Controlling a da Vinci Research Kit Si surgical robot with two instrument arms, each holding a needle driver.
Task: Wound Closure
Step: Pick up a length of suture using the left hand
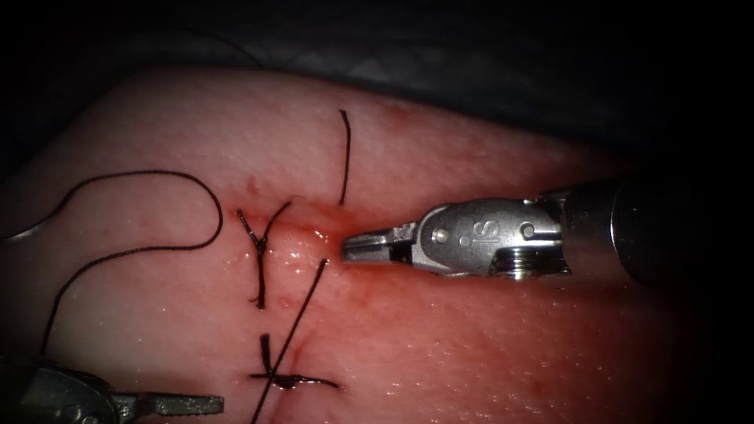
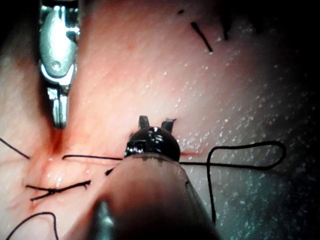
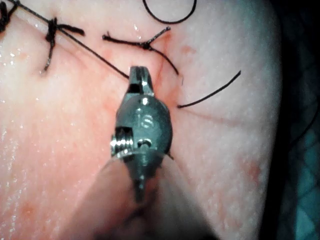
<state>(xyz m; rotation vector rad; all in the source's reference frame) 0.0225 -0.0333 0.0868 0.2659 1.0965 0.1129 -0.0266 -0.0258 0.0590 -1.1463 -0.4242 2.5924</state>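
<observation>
Tissue [image 1: 487, 345] lies pink and wet across the endoscope view, glistening, with red fluid [image 1: 314, 228] pooled along the cut [image 1: 302, 235] that runs down its middle. Two knotted stitches cross that cut: the upper stitch [image 1: 259, 243] a Y-shaped knot with stiff tails, the lower stitch [image 1: 287, 381] a dark cross. One cut end of thread [image 1: 345, 157] stands up from the cut near my right tool's tip. A long thread [image 1: 157, 212] loops wide over the left side of the tissue and trails down toward my left tool; another straight run of it slants from the cut down past the lower stitch.

My right tool [image 1: 365, 246] comes in from the right, lying almost flat, its tip just at the cut's right edge. Its jaws are pressed together with nothing between them; the right wrist view [image 3: 140, 80] gives the same, the tip just short of the slanting thread. On its silver body I read markings that look like "IS".

My left tool [image 1: 184, 404] sits low on the left side, well apart from the cut, jaws open, though only one shows in the endoscope view. Whether it grips the thread there, I cannot tell. In the left wrist view [image 2: 156, 123] two short tips poke up past the dark wrist.

I can't make out the needle.
</observation>
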